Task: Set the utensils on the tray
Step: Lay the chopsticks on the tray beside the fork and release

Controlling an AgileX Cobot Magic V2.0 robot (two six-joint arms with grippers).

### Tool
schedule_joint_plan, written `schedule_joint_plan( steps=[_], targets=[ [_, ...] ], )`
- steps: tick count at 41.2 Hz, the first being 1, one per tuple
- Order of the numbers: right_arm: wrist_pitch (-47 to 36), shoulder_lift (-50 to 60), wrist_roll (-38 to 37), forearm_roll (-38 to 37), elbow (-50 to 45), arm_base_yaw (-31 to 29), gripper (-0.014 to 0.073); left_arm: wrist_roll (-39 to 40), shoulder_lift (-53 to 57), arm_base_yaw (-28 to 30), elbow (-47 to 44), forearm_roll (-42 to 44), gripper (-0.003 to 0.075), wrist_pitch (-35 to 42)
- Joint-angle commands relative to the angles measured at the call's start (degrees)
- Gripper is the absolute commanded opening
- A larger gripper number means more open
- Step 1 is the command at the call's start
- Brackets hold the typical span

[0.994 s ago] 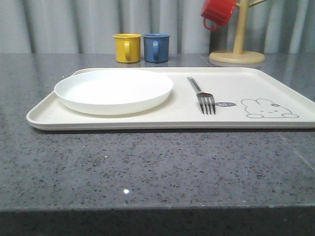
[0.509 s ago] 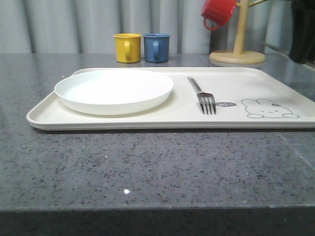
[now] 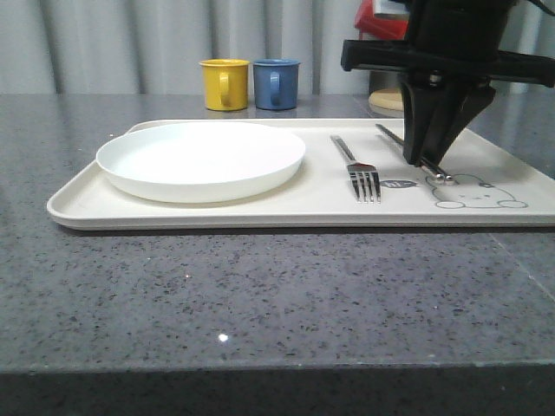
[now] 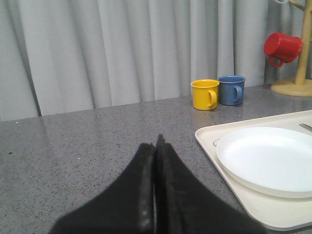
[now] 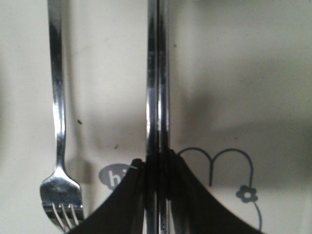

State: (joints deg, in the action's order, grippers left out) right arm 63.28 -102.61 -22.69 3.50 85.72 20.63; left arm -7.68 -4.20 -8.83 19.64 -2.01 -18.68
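yellow mug (image 3: 224, 83), blue mug (image 3: 276, 83), red mug (image 4: 282, 47)

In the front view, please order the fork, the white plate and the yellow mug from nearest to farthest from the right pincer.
From the right pincer, over the tray's right part:
1. Fork, just to its left on the tray.
2. White plate, on the tray's left part.
3. Yellow mug, behind the tray, far left.

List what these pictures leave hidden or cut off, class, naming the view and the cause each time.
- Tray: its right end is cut by the front view's edge.
- Chopsticks: their near tips are cut off by the bottom edge, right wrist view.
- Red mug: partly hidden by the right arm, front view.
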Motion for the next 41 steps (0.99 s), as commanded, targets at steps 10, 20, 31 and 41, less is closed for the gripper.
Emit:
schedule_joint_plan(
  steps=[10, 20, 31, 41],
  targets=[
    [-2.23, 1.1, -0.15, -0.47, 1.92, 0.04, 0.0015, 0.67, -0.75, 0.04, 1.45, -0.65, -0.0019, 4.19],
    [-1.13, 0.63, -0.15, -0.47, 1.92, 0.04, 0.0128, 0.67, -0.75, 0.04, 1.45, -0.65, -0.0019, 4.19],
    [-0.76, 2.97, -0.1, -3.03, 2.03, 0.04, 0.0379, 0.67, -0.75, 0.04, 1.45, -0.65, -0.0019, 4.19],
    [1.85, 8.11, 5.75, -6.9, 2.03, -4.97, 0.0378, 0.67, -0.75, 0.04, 1.45, -0.65, -0.0019, 4.19]
  ],
)
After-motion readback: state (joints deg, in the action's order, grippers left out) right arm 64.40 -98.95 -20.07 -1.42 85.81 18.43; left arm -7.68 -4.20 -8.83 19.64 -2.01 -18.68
